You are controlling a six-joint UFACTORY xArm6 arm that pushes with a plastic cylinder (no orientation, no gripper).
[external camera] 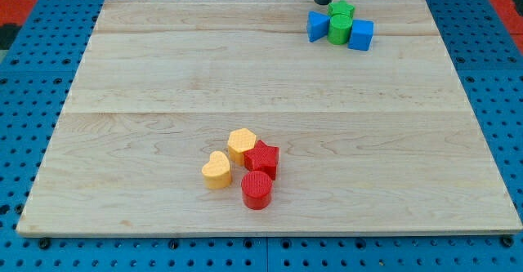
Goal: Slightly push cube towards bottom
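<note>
Pale wooden worktop [163, 76] on a blue pegboard base [24, 68]. The end effector is a plain dark rod with nothing to open or close and nothing held; my tip [324, 2] sits at the view's top edge of the board, right of centre. Just below the tip and slightly to its right, a tight cluster: green star-shaped block [341, 11] nearest, green cylinder block [340, 29] touching it from below, blue block of unclear shape [316, 26] directly beneath the tip and against the cylinder's left side, blue cube [361, 35] against the cylinder's right side, lower right of the tip. Whether the tip touches the star or the blue block cannot be told. Well apart, far below and to the left of the tip, a second cluster: yellow hexagonal block [241, 144], yellow heart-shaped block [216, 170], red star-shaped block [262, 158], red cylinder block [257, 190], all touching or nearly so.
</note>
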